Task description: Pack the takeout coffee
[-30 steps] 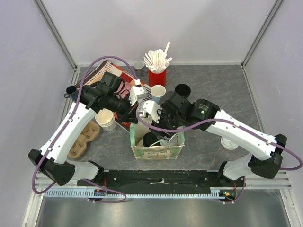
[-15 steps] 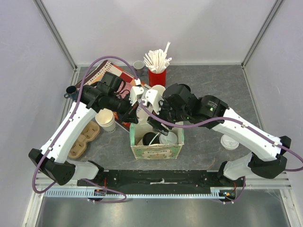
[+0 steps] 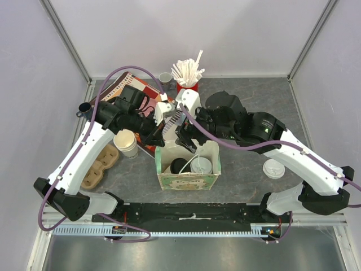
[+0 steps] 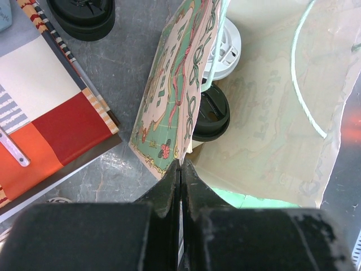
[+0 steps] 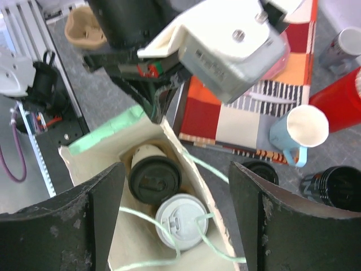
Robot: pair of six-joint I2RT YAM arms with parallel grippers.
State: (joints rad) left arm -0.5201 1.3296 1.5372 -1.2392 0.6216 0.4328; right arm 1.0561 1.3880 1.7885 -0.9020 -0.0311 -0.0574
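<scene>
Both takeout coffee cups stand inside the floral paper bag. One is the black-lidded cup. Beside it is the white-lidded cup. My left gripper is shut on the bag's upper left edge and holds the mouth apart. My right gripper hangs open above the bag's mouth, fingers wide apart, nothing between them. The bag's green string handles drape over the white lid.
A red cup of white straws stands behind the bag. A light-blue mug and a black mug are near it. A striped magazine, a beige paper cup and a cardboard cup carrier lie left. A loose white lid lies right.
My right gripper has risen out of the bag toward the back and spread its fingers wider, leaving the white-lidded cup inside. The left arm has stayed put.
</scene>
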